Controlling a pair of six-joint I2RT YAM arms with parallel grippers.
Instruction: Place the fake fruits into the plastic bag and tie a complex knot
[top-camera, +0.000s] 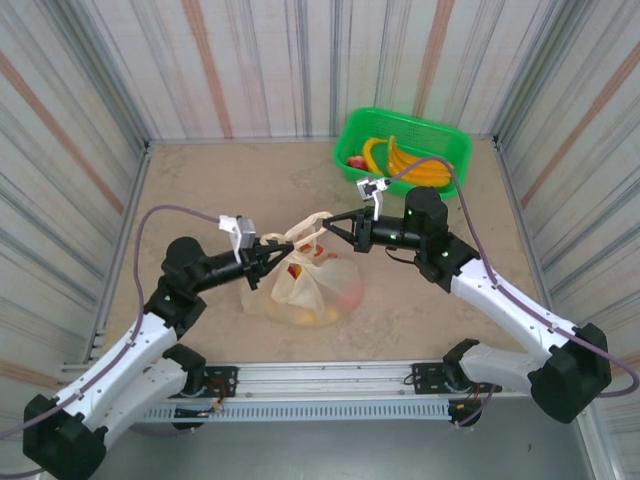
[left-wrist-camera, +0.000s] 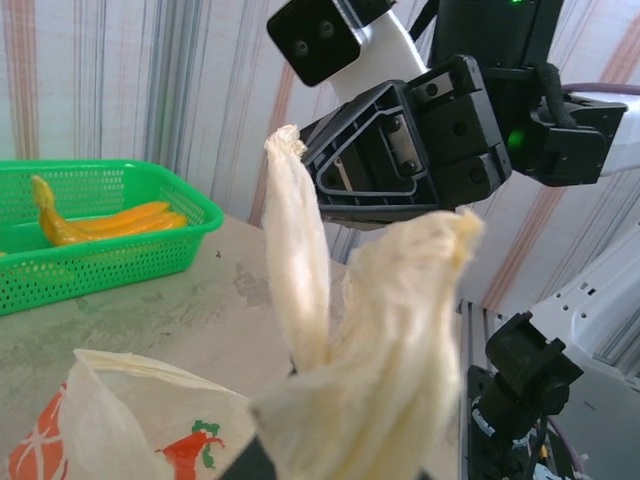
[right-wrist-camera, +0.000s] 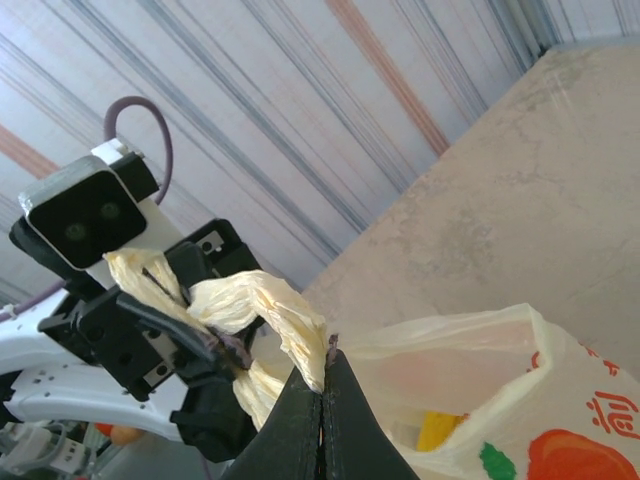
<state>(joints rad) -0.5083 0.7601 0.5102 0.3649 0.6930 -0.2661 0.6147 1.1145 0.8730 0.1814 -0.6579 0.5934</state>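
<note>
While the plastic bag (top-camera: 312, 292) sits near the middle of the counter (top-camera: 200, 200), between the two arms, its pale handle strips (top-camera: 305, 233) stand bunched above it. The left tool (top-camera: 277, 256) is clenched on the strips at the bag's left side, and in its wrist view two crumpled strips rise side by side from just beside its tip. The right tool (top-camera: 333, 224) is clenched on the strips from the far right. In its wrist view the black fingers (right-wrist-camera: 300, 432) are pressed together on a twisted strip that runs across to the left tool. I cannot tell whether this twist is a finished knot. Fake fruits (top-camera: 300, 270) show red, orange and yellow through the thin bag. In the far right corner a green basket (top-camera: 455, 140) holds yellow bananas (top-camera: 400, 160) and a red fruit (top-camera: 356, 161).
</note>
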